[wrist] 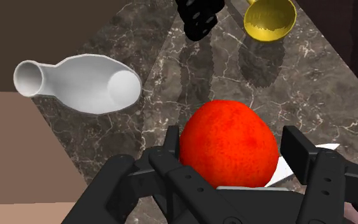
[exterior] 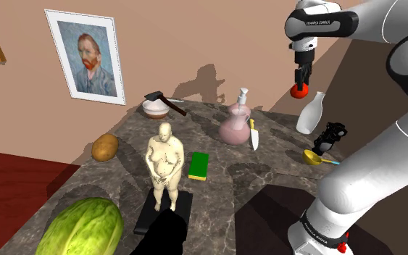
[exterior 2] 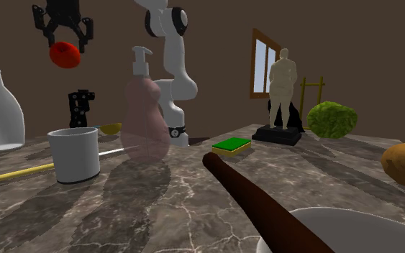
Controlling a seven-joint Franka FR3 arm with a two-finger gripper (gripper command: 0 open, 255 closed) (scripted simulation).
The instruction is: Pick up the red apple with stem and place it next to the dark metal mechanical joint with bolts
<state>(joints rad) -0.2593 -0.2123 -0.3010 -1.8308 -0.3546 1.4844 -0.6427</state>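
The red apple (wrist: 228, 145) hangs high above the table (exterior: 227, 168), clasped in your jaws, so you're mid-carry: next, lower it beside the dark mechanical joint (exterior: 330, 138), keeping clear of the white vase (exterior: 310, 112) and the yellow scoop (exterior: 312, 157).

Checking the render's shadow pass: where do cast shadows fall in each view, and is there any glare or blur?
Shoulder view: the shadow of the arm falls on the tan wall. Second exterior view: the pink soap dispenser casts a soft shadow toward the camera. Wrist view: the mechanical joint and yellow scoop shade the marble table beside them; the red apple is brightly lit, with no glare.
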